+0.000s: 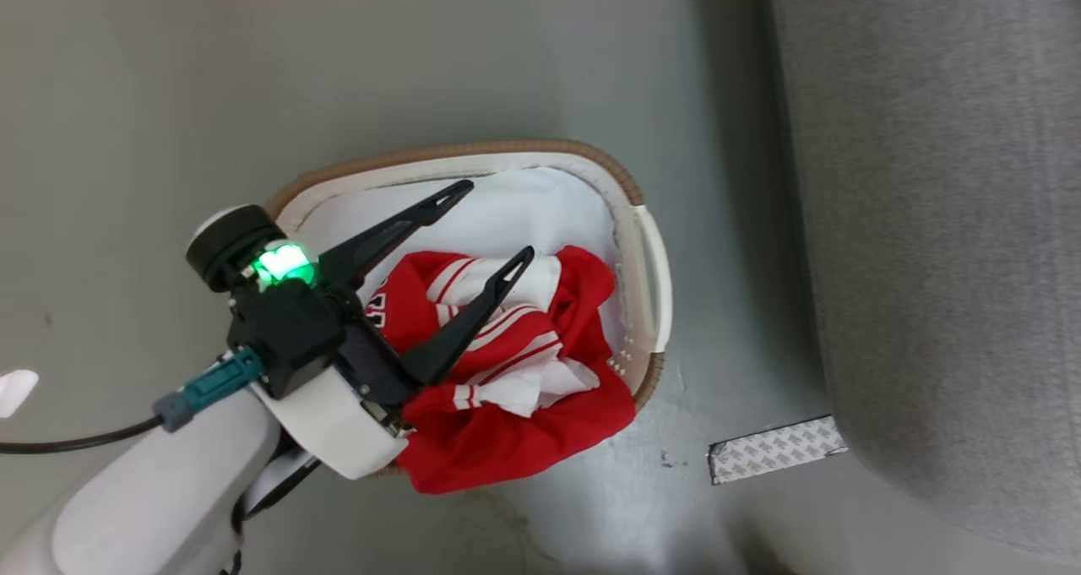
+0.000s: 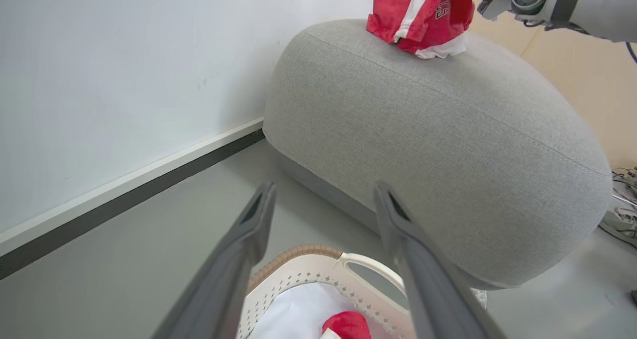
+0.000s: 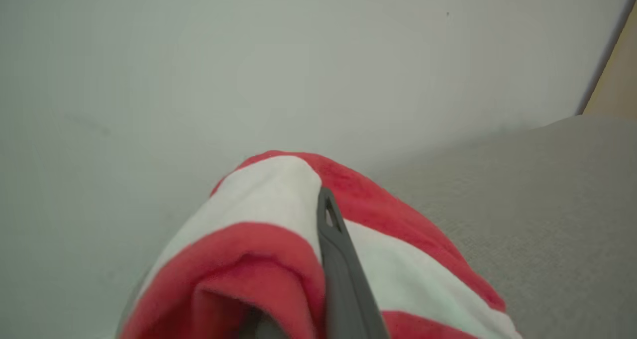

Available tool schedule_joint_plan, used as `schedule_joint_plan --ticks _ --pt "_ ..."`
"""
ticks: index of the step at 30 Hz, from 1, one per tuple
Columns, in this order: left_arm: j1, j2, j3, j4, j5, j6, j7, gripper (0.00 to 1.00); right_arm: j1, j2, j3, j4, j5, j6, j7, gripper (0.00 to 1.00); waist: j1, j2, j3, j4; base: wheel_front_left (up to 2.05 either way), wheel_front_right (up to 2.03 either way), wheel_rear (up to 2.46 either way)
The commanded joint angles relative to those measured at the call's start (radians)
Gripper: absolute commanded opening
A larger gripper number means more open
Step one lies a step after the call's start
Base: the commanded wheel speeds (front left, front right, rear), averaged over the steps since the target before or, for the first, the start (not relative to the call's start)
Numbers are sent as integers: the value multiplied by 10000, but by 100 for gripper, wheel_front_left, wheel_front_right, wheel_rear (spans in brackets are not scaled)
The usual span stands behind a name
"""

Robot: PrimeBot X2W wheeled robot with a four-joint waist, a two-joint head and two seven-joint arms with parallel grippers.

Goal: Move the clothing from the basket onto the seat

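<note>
The left arm reached in from 7 o'clock, its left tool (image 1: 498,220) spread wide over the clothing (image 1: 515,406) heaped in the basket (image 1: 650,279), fingers aimed at 2 o'clock. The right tool (image 3: 326,212) apparently pinched a red garment (image 2: 418,15) atop the seat (image 2: 448,145), at the basket's 3 o'clock.

Red white-striped clothing (image 1: 507,440), grey seat (image 1: 929,220), cream basket (image 1: 652,279).

Left gripper (image 2: 324,189) with fingers spread above the basket (image 2: 318,272), red striped garment (image 2: 418,15) atop the grey sofa (image 2: 448,145), white wall (image 2: 124,70) behind
</note>
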Motion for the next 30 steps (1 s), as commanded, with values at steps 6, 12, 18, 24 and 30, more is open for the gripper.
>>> schedule_joint_plan --ticks 6,12,18,24,30 --pt "172 -113 152 118 43 22 -3 100 202 284 -291 690 -1139 -20 1040 0 -3 0 -71 202 0 0 0" --pt "287 -338 137 260 37 21 -4 100 462 457 -403 593 -1993 -20 1683 100 -3 0 -581 227 0 0 0" --pt "671 -757 106 664 -116 20 -5 100 1160 285 327 425 -2476 -20 2730 100 -3 0 -1756 199 0 0 0" --pt "1374 -1376 428 1216 -296 19 -3 100 2294 -389 1350 -325 -2090 -20 3323 100 -3 0 -3343 270 0 0 0" --pt "2202 -2132 1204 1796 -353 19 -3 100 3295 -1331 2511 -1215 -1050 -20 3188 100 -3 0 -5097 438 0 0 0"
